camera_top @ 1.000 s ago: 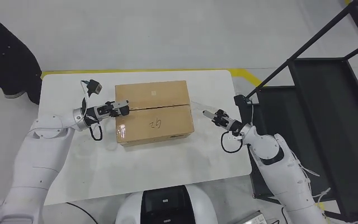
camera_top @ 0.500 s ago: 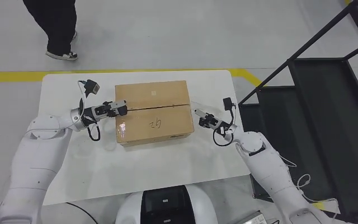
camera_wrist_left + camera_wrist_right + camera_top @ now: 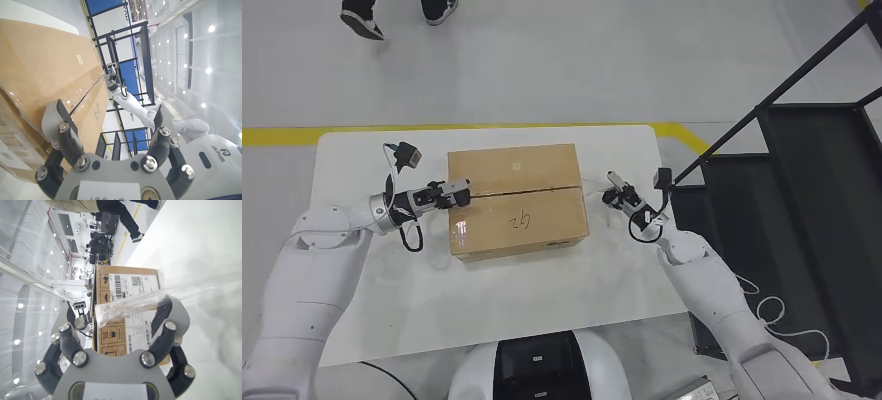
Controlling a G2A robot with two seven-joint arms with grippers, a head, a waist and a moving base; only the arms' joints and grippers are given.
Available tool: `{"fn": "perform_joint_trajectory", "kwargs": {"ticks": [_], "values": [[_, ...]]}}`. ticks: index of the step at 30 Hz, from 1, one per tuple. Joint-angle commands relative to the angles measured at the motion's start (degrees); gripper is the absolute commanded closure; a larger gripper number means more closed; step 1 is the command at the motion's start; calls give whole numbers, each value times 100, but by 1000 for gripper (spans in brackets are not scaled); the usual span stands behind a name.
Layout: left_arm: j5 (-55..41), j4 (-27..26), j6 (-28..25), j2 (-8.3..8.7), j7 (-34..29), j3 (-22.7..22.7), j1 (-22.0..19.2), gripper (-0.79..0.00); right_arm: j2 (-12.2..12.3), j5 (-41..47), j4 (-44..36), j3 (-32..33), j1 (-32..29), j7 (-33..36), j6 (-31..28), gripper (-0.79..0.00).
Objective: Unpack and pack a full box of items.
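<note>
A closed cardboard box [image 3: 517, 200] sits mid-table, its top flaps meeting at a taped seam [image 3: 88, 91]. My left gripper [image 3: 457, 190] is open at the left end of that seam, and one finger [image 3: 56, 113] rests on the box top. My right gripper [image 3: 614, 190] hovers just off the box's right end, also visible far off [image 3: 111, 79]. It is open [image 3: 118, 308], and a strip of clear tape [image 3: 128, 306] hangs off the box's end and passes across one finger [image 3: 166, 308]. The labelled end of the box [image 3: 132, 289] faces it.
The white table [image 3: 622, 290] has bare surface in front of and to the right of the box. A black metal rack [image 3: 802, 160] stands close to the table's right edge. A yellow floor line [image 3: 682, 130] runs behind the table.
My right gripper moved in toward the box's right end, then shifted toward the far side. The left arm stayed put. A person walked past beyond the table.
</note>
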Motion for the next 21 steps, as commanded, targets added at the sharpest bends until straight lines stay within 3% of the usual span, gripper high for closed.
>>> {"fn": "perform_joint_trajectory", "kwargs": {"ticks": [1,9,10,12,13,21], "values": [[10,-13,3,2,17,-4,9,-785,7,94,19,75,-32,3,-101,-785],[51,-43,31,3,34,22,20,-785,-43,758,254,196,15,243,-246,-763],[50,-43,31,5,37,15,22,-785,-55,829,301,198,42,270,-278,-471],[60,-44,30,11,51,-2,28,-785,-71,879,387,199,92,323,-351,-52],[64,-48,30,13,55,-8,33,-785,-77,898,419,204,105,339,-380,0],[101,-78,34,19,71,1,57,-785,-109,1006,706,258,179,423,-424,0]]}}
